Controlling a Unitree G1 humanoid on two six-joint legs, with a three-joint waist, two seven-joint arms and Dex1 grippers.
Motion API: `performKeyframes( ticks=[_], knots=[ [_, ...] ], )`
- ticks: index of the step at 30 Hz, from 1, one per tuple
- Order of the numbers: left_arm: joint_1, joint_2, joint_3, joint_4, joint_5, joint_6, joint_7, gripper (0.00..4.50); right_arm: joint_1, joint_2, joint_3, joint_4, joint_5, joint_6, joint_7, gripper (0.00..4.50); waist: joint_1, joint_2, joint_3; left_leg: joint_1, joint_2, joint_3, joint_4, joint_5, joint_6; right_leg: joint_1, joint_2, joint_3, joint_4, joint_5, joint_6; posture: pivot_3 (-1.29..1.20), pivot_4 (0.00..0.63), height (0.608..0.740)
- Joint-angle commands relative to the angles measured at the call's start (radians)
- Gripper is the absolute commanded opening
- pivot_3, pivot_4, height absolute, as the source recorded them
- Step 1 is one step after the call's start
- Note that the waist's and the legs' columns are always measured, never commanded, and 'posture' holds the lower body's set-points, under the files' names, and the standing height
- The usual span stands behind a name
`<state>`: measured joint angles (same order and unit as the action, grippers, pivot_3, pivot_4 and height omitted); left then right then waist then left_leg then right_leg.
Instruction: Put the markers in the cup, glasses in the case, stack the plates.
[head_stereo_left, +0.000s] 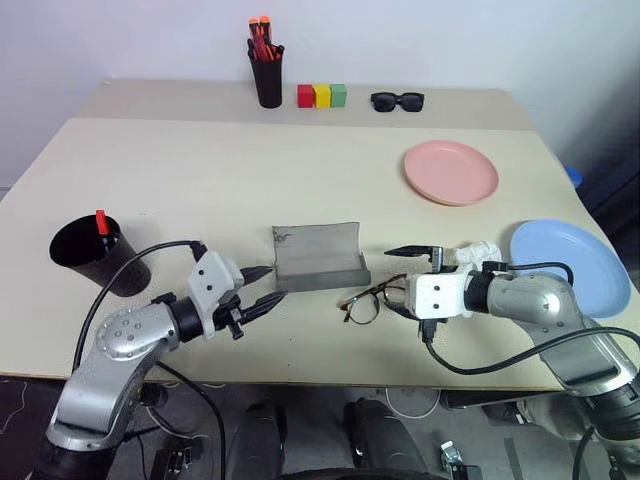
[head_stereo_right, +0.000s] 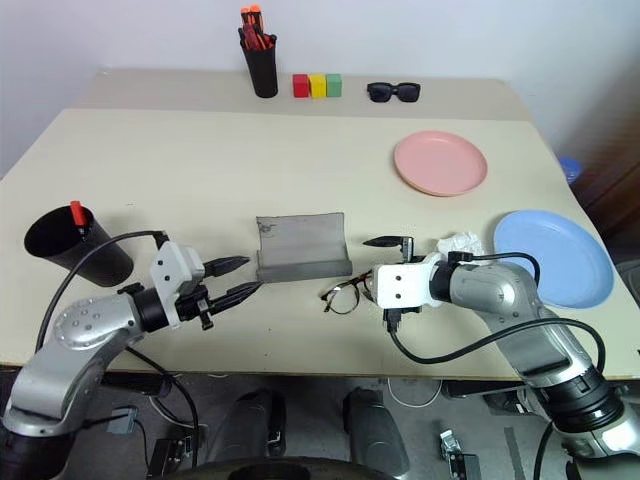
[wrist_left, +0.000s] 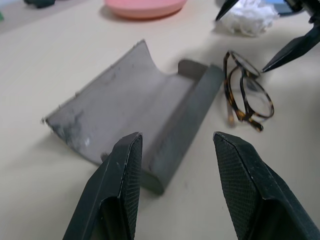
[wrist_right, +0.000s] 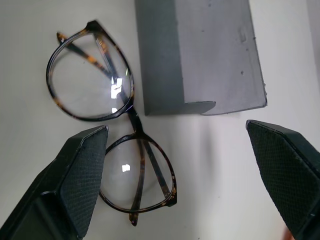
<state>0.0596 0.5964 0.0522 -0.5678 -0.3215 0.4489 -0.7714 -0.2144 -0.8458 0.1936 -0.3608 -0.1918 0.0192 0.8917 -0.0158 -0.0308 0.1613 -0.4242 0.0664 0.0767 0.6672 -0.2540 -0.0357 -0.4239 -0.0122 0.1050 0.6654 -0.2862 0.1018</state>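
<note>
On your far left the cup (head_stereo_left: 92, 255) stands with a red marker (head_stereo_left: 101, 222) sticking out. Next comes your left gripper (head_stereo_left: 268, 290), partly open and holding nothing, just beside the case (head_stereo_left: 318, 258), which lies open on the table (head_stereo_left: 200, 170). The glasses (head_stereo_left: 366, 301) lie folded just right of the case. Your right gripper (head_stereo_left: 409, 280) is open wide over them, holding nothing. So the glasses step looks like the one you are on. Next, you would lower the right gripper onto the frame, pinch it softly, and lift it into the case. The pink plate (head_stereo_left: 451, 171) and blue plate (head_stereo_left: 572, 264) lie apart, not stacked yet.
</note>
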Motion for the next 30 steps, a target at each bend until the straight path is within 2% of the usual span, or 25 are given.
performKeyframes(
  ticks=[1,14,17,18,24,30],
  knots=[
    [0.033,0.006,-0.013,-0.002,0.029,-0.071,0.004,2.26,-0.019,-0.001,0.002,0.003,-0.029,-0.028,-0.011,4.5,0.0,0.0,0.0,0.0,0.0,0.0,0.0,0.0,0.0,0.0,0.0,0.0,0.0,0.0,0.0,0.0,0.15,0.725],
    [0.081,0.006,-0.012,0.008,0.028,-0.118,0.011,2.26,-0.029,0.045,0.059,0.047,-0.105,-0.077,-0.033,4.5,-0.001,0.0,0.0,0.0,0.0,0.001,0.0,0.0,0.0,0.0,0.0,0.0,0.0,0.0,-0.001,0.0,0.15,0.725],
    [0.085,0.007,-0.012,0.007,0.03,-0.12,0.013,2.34,-0.029,0.044,0.064,0.061,-0.113,-0.096,-0.034,3.65,0.0,0.0,0.0,0.0,0.0,0.001,0.0,0.0,0.0,0.0,0.0,0.0,0.0,0.0,-0.001,0.0,0.15,0.725],
    [0.086,0.006,-0.013,0.007,0.03,-0.121,0.014,2.34,-0.03,0.043,0.065,0.064,-0.114,-0.102,-0.032,3.24,0.0,0.0,0.0,0.0,0.0,0.001,0.0,0.0,0.0,0.0,0.0,0.0,0.0,0.0,-0.001,0.0,0.15,0.725],
    [0.089,0.003,-0.014,0.004,0.028,-0.122,0.026,2.34,-0.031,0.041,0.063,0.078,-0.125,-0.128,-0.03,0.04,-0.001,0.0,0.0,0.001,0.0,0.001,0.0,0.0,0.0,0.0,0.0,0.0,0.0,0.0,-0.001,0.0,0.15,0.725],
    [0.093,0.001,-0.017,0.003,0.027,-0.122,0.038,2.34,-0.034,0.042,0.064,0.083,-0.134,-0.142,-0.034,0.04,-0.001,0.0,-0.001,0.001,0.0,0.001,0.0,0.0,0.0,0.001,0.0,0.0,0.0,0.0,-0.001,0.0,0.15,0.725]
  ],
)
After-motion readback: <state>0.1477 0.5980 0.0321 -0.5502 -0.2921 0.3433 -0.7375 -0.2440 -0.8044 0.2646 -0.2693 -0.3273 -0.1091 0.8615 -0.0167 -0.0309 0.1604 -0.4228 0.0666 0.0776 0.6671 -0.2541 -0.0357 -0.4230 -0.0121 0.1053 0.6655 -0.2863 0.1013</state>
